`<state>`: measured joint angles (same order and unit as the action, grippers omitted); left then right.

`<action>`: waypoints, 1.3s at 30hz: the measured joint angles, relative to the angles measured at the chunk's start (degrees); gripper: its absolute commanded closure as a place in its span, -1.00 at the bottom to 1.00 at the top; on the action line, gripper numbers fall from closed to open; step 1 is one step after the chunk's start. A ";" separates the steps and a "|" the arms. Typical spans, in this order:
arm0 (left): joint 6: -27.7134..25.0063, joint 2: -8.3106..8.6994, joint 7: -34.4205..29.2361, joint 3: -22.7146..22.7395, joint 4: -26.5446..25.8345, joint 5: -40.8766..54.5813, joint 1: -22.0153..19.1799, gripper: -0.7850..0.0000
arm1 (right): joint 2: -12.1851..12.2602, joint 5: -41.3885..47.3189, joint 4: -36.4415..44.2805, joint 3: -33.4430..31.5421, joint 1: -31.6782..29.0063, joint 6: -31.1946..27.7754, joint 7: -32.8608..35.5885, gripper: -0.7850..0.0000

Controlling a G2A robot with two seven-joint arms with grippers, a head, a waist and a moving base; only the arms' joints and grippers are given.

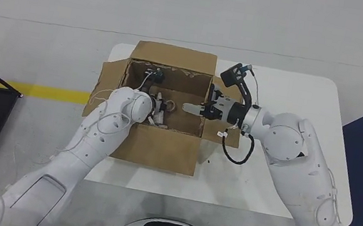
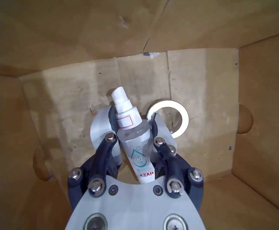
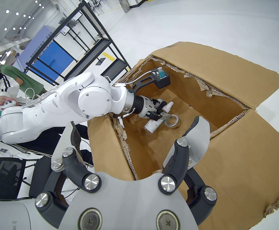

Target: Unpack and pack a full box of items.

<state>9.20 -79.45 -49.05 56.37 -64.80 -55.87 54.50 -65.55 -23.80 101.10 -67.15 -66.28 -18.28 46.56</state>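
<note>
Down inside the brown corrugated cardboard box (image 1: 157, 151), the left gripper (image 2: 132, 115) pinches a white plastic spray bottle (image 2: 139, 156) across its shoulder, dark finger pads pressed to either side. The bottle is slim and round, with a stepped nozzle pointing away from the wrist. It carries a red-outlined rectangle near the neck, a teal droplet mark on the body and a red handwritten scrawl by the base. Whether its base touches the box floor cannot be told.

A flat, pale, smooth ring (image 2: 184, 117) lies on the floor just beside one left finger. Bare, scuffed cardboard shows around bottle and ring out to the walls, and two facing walls have rounded hand cutouts. The box's four flaps are folded outward; the rim is ragged, with torn paper and exposed fluting.

The right gripper (image 3: 135, 126) hangs over the box's opening near the wall opposite the left arm, its curved grey fingers spread wide apart and holding nothing.

The box sits on a smooth white table (image 1: 300, 97) with rounded corners, with bare tabletop beside the right arm.
</note>
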 measured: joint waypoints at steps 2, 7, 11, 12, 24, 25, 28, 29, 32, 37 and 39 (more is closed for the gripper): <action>-0.16 -0.04 0.03 -0.01 0.23 0.03 -0.08 1.00 | 0.00 0.00 0.00 0.00 0.00 0.00 0.00 -1.00; -0.85 0.24 1.81 0.73 -1.41 -1.69 -0.08 1.00 | 0.00 0.00 0.00 0.00 0.00 0.00 0.00 -1.00; -2.38 1.13 5.35 2.77 -7.39 -4.53 2.07 1.00 | 0.00 0.00 0.00 0.00 0.00 0.00 0.00 -1.00; -2.69 1.42 6.13 3.47 -9.14 -5.37 2.91 1.00 | 0.00 0.00 0.00 0.00 0.00 0.00 0.00 -1.00; -8.86 4.38 16.17 12.28 -28.88 -12.22 15.81 1.00 | 0.00 0.00 0.00 0.00 0.00 0.00 0.00 -1.00; -9.76 4.50 17.35 12.87 -29.60 -11.82 16.68 1.00 | 0.00 0.00 0.00 0.00 0.00 0.00 0.00 -1.00; -14.10 4.81 19.22 15.51 -31.03 -5.94 18.75 1.00 | 0.00 0.00 0.00 0.00 0.00 0.00 0.00 -1.00; -15.67 4.89 18.93 16.43 -31.00 -3.13 18.95 1.00 | 0.00 0.00 0.00 0.00 0.00 0.00 0.00 -1.00; -20.46 5.20 16.76 19.67 -30.07 6.05 18.75 1.00 | 0.00 0.00 0.00 0.00 0.00 0.00 0.00 -1.00; -25.81 5.65 12.67 22.92 -27.93 17.71 17.61 1.00 | 0.00 0.00 0.00 0.00 0.00 0.00 0.00 -1.00; -27.13 5.80 11.08 23.77 -27.12 22.06 17.08 1.00 | 0.00 0.00 0.00 0.00 0.00 0.00 0.00 -1.00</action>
<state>-17.93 -73.65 -37.98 80.14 -91.92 -33.81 71.58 -65.55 -23.80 101.10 -67.15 -66.28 -18.28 46.56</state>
